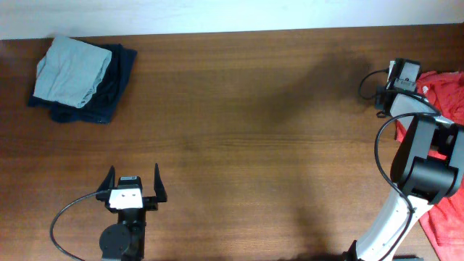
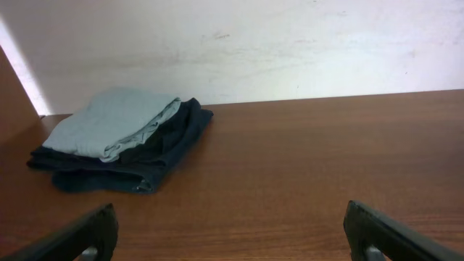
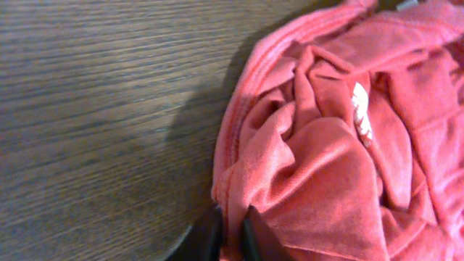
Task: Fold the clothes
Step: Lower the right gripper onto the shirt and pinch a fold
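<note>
The clothes are an orange-red heap (image 1: 446, 93) at the table's far right edge, with more of it lower down (image 1: 444, 217). In the right wrist view the crumpled T-shirt (image 3: 326, 159) fills the right half, and a small white label (image 3: 360, 109) shows among the folds. My right gripper (image 3: 230, 233) is shut on a fold at the shirt's left hem, red fabric pinched between the dark fingers. From overhead its fingertips are hidden under the wrist (image 1: 403, 75). My left gripper (image 1: 134, 183) stands open near the front left with nothing between its fingers (image 2: 94, 232).
A pale grey-green folded garment (image 1: 72, 69) lies on a dark navy folded one (image 1: 112, 90) at the back left corner, also in the left wrist view (image 2: 109, 123). A white wall runs behind the table (image 1: 239, 145). The right arm's links (image 1: 424, 163) overhang the heap.
</note>
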